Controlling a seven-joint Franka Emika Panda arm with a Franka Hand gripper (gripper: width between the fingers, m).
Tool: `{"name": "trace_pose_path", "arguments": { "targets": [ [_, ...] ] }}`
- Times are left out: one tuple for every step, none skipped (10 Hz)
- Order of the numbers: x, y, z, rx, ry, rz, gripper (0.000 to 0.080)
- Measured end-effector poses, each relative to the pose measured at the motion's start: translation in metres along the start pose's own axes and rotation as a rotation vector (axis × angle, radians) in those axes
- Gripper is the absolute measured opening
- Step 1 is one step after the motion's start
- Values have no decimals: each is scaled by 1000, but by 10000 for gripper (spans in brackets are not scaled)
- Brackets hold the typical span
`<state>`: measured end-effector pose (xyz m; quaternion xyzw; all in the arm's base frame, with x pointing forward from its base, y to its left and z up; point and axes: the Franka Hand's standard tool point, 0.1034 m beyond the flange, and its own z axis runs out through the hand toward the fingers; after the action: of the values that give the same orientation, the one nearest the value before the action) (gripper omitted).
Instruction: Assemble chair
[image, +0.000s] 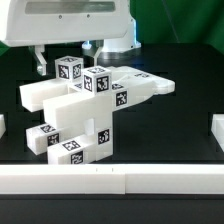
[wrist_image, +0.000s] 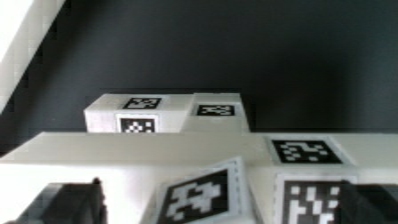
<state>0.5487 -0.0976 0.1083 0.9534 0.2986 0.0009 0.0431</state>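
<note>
The chair (image: 92, 112) stands in the middle of the black table as one joined cluster of glossy white blocks with black-and-white tags. A flat bar sticks out toward the exterior view's right, and chunky blocks step down toward the front. My gripper (image: 66, 60) hangs just above the cluster's top tagged blocks, open, one pale grey finger (image: 39, 63) showing apart from the blocks on the exterior view's left. In the wrist view my gripper (wrist_image: 221, 206) straddles two tagged block faces (wrist_image: 201, 196), with a dark finger (wrist_image: 68, 205) at each side. Nothing is gripped.
Low white rails border the table: one along the front (image: 110, 181), and short ones at the exterior view's left (image: 3, 126) and right (image: 217, 131). A further tagged block (wrist_image: 169, 112) of the cluster shows against the dark table (wrist_image: 267, 50) in the wrist view.
</note>
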Motion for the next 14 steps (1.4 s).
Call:
{"name": "trace_pose_path", "arguments": {
  "targets": [
    [0,0,0,0,0,0,513],
    [0,0,0,0,0,0,513],
    [0,0,0,0,0,12,367],
    [0,1,0,-1,1,33,281],
    [0,1,0,1,1,54,281],
    [0,1,0,2,0,120,281],
    [0,0,0,3,0,193,281],
    [0,0,0,3,-1,286,281],
    [0,0,0,4,-1,361,281],
    [0,-1,0,7,-1,445,281],
    [0,-1,0,13,0,537,282],
    [0,-1,0,16,-2,587,282],
    [0,-2,0,21,-3,685,282],
    [0,-3,0,29,-3,777,282]
  ]
}}
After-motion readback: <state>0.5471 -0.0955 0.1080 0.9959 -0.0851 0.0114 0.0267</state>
